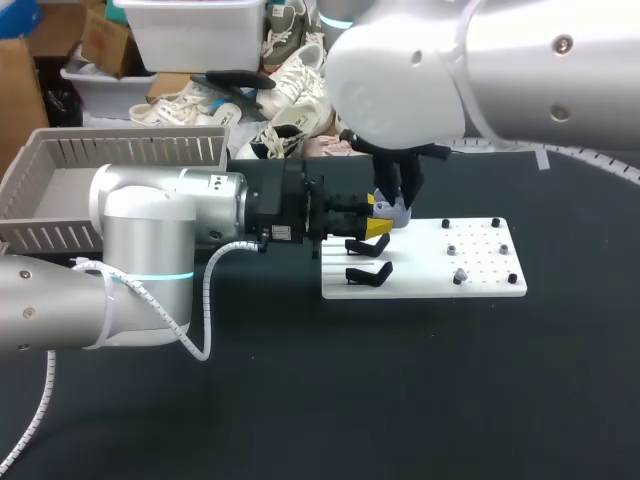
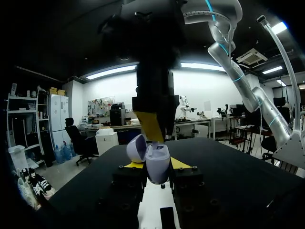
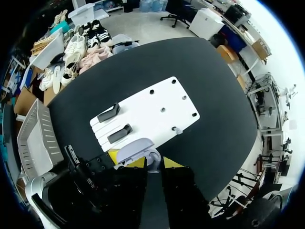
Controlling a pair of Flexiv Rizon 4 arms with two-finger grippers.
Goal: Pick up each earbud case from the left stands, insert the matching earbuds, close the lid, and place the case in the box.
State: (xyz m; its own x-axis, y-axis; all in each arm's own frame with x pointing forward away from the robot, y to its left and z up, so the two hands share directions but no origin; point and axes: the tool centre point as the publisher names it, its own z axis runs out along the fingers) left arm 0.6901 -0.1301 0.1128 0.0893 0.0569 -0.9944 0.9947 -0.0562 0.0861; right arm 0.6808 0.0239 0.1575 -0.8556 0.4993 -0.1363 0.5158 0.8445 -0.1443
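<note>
Lavender open-lidded earbud case [image 2: 157, 168]: my left gripper [image 2: 156, 164] is clamping it; my right gripper [image 3: 153, 163], grip unclear, is risking pushing it loose.

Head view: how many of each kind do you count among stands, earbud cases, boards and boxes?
Black stands: 2
Earbud case: 1
White board: 1
Grey box: 1
Total: 5

Left tool [image 2: 157, 164], right tool [image 3: 153, 163], stands [image 1: 368, 245] — crowded at board's [image 1: 480, 285] left end
</note>
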